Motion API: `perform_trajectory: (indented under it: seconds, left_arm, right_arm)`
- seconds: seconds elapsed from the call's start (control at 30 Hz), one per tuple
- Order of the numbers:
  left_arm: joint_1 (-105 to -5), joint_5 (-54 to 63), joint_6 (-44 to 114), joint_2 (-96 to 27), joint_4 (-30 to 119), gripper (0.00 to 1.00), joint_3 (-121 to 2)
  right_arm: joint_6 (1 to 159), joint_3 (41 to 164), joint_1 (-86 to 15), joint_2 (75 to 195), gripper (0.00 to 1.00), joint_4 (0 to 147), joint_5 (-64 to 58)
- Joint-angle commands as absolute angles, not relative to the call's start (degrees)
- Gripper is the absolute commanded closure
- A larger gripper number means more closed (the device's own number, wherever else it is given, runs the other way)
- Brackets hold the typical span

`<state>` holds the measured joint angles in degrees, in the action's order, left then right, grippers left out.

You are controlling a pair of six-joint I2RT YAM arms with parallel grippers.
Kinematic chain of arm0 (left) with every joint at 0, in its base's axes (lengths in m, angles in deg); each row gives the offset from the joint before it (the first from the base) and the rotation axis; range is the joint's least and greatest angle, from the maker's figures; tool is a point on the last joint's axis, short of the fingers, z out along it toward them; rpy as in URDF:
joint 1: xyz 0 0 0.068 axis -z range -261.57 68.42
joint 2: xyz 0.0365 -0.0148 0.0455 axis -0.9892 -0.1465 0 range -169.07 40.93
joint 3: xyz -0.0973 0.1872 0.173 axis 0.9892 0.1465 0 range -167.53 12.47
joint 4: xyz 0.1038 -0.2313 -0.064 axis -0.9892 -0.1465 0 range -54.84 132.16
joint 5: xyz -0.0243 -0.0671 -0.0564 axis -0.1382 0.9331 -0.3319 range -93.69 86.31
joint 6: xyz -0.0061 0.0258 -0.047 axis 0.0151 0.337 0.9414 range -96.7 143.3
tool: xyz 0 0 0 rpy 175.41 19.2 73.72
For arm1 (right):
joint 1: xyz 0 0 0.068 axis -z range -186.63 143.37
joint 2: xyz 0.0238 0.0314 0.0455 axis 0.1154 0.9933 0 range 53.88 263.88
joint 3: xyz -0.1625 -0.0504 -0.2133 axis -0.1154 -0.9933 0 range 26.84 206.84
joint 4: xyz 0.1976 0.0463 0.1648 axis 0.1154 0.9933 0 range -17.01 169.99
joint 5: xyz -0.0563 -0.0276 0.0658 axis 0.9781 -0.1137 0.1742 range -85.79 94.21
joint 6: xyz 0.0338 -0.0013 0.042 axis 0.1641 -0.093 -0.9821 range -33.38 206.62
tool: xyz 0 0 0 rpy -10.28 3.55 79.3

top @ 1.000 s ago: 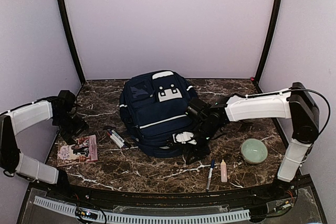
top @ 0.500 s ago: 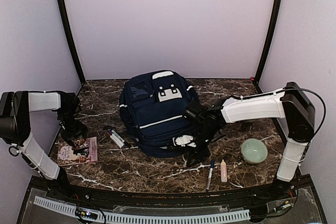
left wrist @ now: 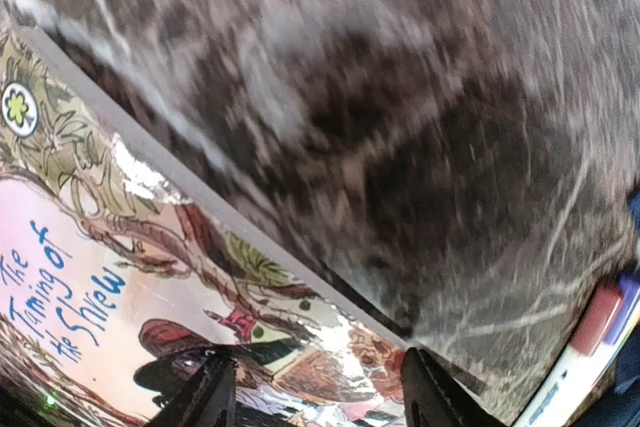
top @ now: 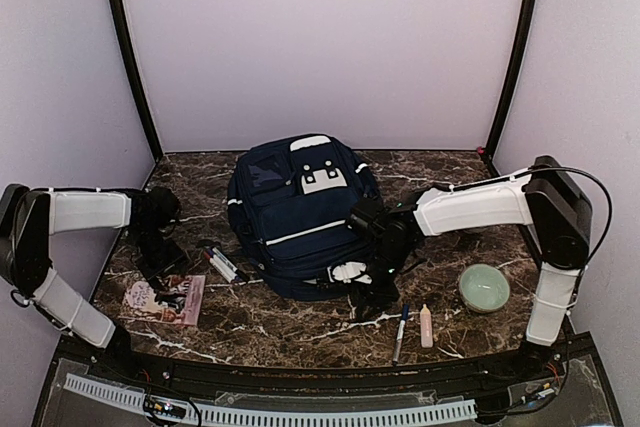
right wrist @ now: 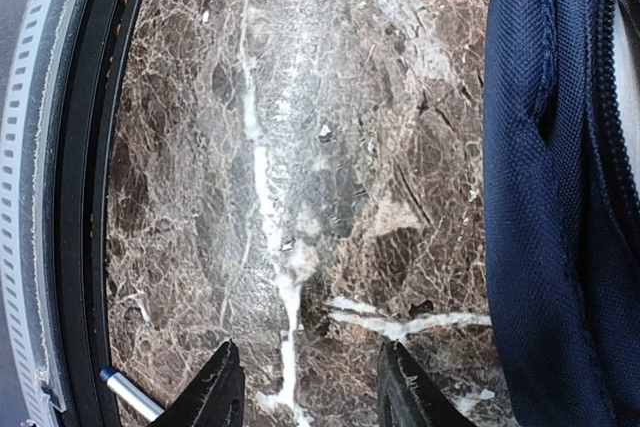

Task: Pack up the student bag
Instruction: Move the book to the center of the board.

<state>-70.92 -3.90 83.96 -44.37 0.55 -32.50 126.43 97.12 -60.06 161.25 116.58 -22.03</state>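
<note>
The student bag (top: 298, 209) is a large navy backpack that lies in the middle of the table, its white patch facing up. My right gripper (top: 368, 295) is open and empty, low over bare marble just off the bag's near right edge. The right wrist view shows its gripper (right wrist: 308, 387) with the bag's navy fabric (right wrist: 560, 197) to the right. My left gripper (top: 163, 269) is open over the far edge of a paperback book (top: 165, 298). The left wrist view shows the spread jaws of the gripper (left wrist: 315, 397) above the book's cover (left wrist: 120, 287), touching it or just above.
Markers (top: 222, 264) lie between the book and the bag; two show in the left wrist view (left wrist: 585, 352). A pen (top: 401, 331), a small pale tube (top: 426, 325) and a green bowl (top: 484, 287) sit near right. The table's front rail (right wrist: 45, 197) is close.
My left arm has swung right and nearer, onto the book. The book has shifted a little right and nearer. The right arm has barely moved.
</note>
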Motion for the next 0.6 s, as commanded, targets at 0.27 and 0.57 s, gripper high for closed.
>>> perform_trajectory:
  seconds: [0.27,0.57]
  left_arm:
    - [-49.1,4.6,98.0,-50.9,2.4,0.44,-31.7]
    - [-35.5,8.1,101.3,-62.1,4.6,0.49,-43.0]
  right_arm:
    - [127.5,98.6,-60.2,162.6,0.56,118.3,-23.6]
    - [128.3,100.2,-60.2,162.5,0.56,121.6,-24.6]
